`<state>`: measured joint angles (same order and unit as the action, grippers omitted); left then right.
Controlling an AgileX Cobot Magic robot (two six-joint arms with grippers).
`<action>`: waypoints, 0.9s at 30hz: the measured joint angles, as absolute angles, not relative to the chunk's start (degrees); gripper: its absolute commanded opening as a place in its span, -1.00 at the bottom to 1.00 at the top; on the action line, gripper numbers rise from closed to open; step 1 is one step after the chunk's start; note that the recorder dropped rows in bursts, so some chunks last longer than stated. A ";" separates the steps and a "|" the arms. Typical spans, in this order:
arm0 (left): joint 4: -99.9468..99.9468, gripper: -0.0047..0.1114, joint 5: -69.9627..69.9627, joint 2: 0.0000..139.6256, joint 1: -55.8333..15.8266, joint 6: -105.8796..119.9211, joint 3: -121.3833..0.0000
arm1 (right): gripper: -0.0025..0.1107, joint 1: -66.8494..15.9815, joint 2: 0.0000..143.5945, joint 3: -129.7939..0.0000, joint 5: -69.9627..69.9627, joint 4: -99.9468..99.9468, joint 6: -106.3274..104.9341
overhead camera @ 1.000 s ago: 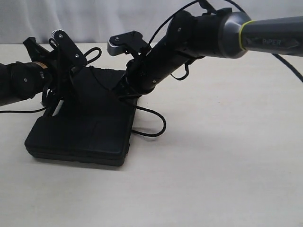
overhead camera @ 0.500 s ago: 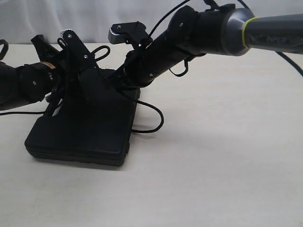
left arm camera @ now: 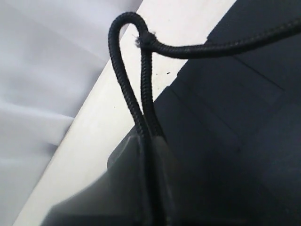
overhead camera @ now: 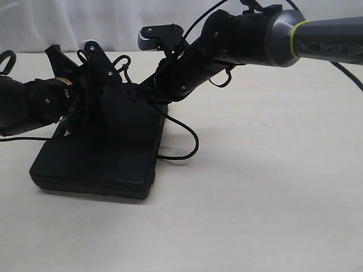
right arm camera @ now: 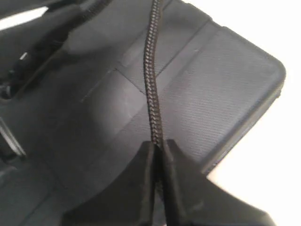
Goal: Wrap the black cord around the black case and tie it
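Observation:
The black case (overhead camera: 96, 161) lies flat on the table at the left, and both grippers hover over its far half. My left gripper (left arm camera: 151, 141) is shut on a doubled loop of the black cord (left arm camera: 123, 70); a small frayed knot (left arm camera: 148, 40) sits just past the bend. My right gripper (right arm camera: 159, 143) is shut on a single strand of the black cord (right arm camera: 151, 70), which runs with some slack above the ribbed lid (right arm camera: 225, 80). In the exterior view the left gripper (overhead camera: 102, 99) and right gripper (overhead camera: 139, 93) stand close together. A slack loop of cord (overhead camera: 191, 141) lies on the table beside the case's right edge.
The beige table (overhead camera: 261, 198) stretches to the right and front of the case. A pale curtain (overhead camera: 85, 22) hangs behind. Glossy arm cables (overhead camera: 198, 22) arc above the right arm. The two arms crowd the space over the case's far edge.
My left gripper has moved right over the case with its cord loop. My right gripper has shifted slightly over the case. Both stayed shut.

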<state>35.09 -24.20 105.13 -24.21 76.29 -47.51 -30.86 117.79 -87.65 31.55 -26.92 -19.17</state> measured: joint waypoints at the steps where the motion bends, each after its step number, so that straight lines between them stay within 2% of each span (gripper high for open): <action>1: 35.09 -0.92 -24.20 105.13 -24.21 76.29 -47.51 | -0.88 -30.86 117.79 -87.65 31.66 -27.66 -19.77; 27: 31.68 -0.92 -21.95 105.01 -24.66 75.40 -47.51 | -0.88 -30.86 117.79 -87.65 29.32 -25.98 -20.51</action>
<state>31.68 -21.95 105.01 -24.66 75.40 -47.51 -30.86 117.79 -87.65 29.32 -25.98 -20.51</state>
